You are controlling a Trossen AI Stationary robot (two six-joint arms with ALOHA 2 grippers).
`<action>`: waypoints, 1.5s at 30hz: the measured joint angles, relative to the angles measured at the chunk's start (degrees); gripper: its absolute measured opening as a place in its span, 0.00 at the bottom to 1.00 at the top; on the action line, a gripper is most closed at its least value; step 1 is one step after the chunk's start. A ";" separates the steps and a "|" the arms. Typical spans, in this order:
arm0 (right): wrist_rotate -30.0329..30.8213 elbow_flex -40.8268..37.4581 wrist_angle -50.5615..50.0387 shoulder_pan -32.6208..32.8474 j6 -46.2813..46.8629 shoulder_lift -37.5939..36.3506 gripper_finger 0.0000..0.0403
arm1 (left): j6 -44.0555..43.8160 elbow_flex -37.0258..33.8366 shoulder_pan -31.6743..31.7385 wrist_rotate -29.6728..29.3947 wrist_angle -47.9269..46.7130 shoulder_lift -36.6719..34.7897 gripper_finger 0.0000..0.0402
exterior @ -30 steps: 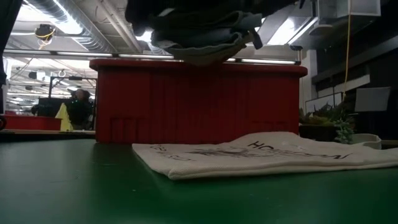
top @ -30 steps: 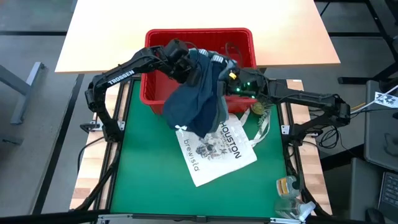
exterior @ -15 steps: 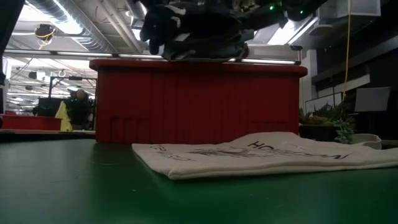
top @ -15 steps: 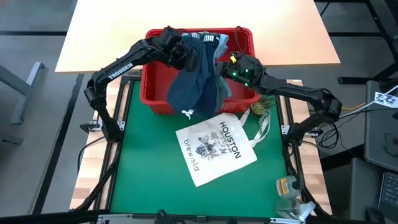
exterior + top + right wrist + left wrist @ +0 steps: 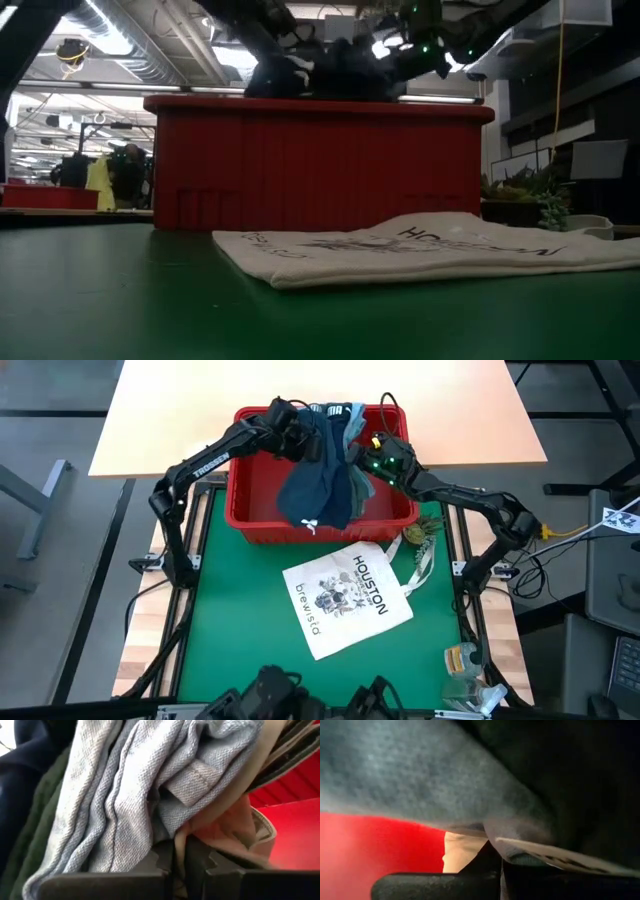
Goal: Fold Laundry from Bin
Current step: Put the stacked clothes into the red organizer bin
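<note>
Your left gripper (image 5: 288,432) has its fingers pressed together on the laundry (image 5: 318,485), pinching the dark navy cloth near the far left of the bundle, and in the left wrist view the closed fingers (image 5: 487,865) sit right under a fold of grey-blue fabric with a pale strip of hem running beside them. Your right gripper (image 5: 372,455) is nearly closed too, its fingers (image 5: 172,857) nipping the light blue, coarse-woven cloth where a beige layer tucks in beneath it, with dark green and navy folds alongside. Between the two grippers you have the laundry bunched and hanging as one clump: navy on the near face with a small white tag at its lower edge, blue-grey and green behind, a white-lettered waistband at the top. The clump hangs over the red bin (image 5: 244,518), its lower end inside the walls. Just in front of the bin, on the green mat (image 5: 240,630), the white tote bag (image 5: 347,600) lies flat
</note>
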 joint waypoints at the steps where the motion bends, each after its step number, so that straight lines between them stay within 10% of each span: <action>1: -0.19 0.00 0.03 -0.54 -0.04 0.58 0.05 | -0.01 0.00 0.41 0.02 0.00 0.59 0.00; 34: 0.69 0.11 -6.32 -7.49 -2.59 15.10 0.05 | 9.09 -0.13 5.65 -11.44 -3.97 14.98 0.00; 45: 0.29 0.11 -8.01 -7.62 -0.03 15.10 0.05 | 8.93 0.04 6.94 -12.27 -5.54 14.98 0.19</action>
